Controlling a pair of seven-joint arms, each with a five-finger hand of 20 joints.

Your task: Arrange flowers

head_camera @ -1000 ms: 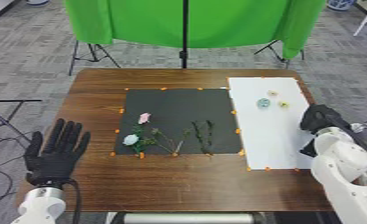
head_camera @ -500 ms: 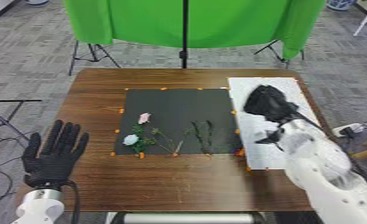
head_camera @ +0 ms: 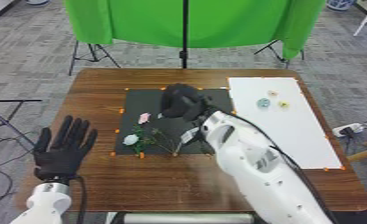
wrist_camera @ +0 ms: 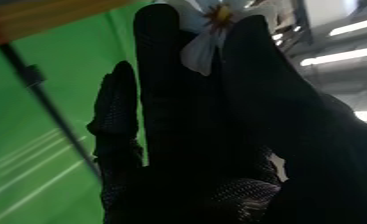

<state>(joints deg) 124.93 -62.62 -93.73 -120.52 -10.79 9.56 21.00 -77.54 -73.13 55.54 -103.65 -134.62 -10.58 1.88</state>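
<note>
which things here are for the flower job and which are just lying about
For the job:
- white flower in the right hand
- pink flower
- white rose
- black mat
- white mat

Just about:
- green cloth
- black pole

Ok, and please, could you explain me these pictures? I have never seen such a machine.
This is a robot with two white arms, wearing black gloves on its hands. The head view looks down from its head over the wooden table; the right wrist view is taken from its right wrist, close to the glove.

On the dark sheet lie a pink flower, a white rose-like flower and some thin stems. On the white sheet are a small bluish piece and two pale yellowish ones.

The right hand, above the dark sheet, pinches a white-petalled flower. The left hand is open and holds nothing.
</note>
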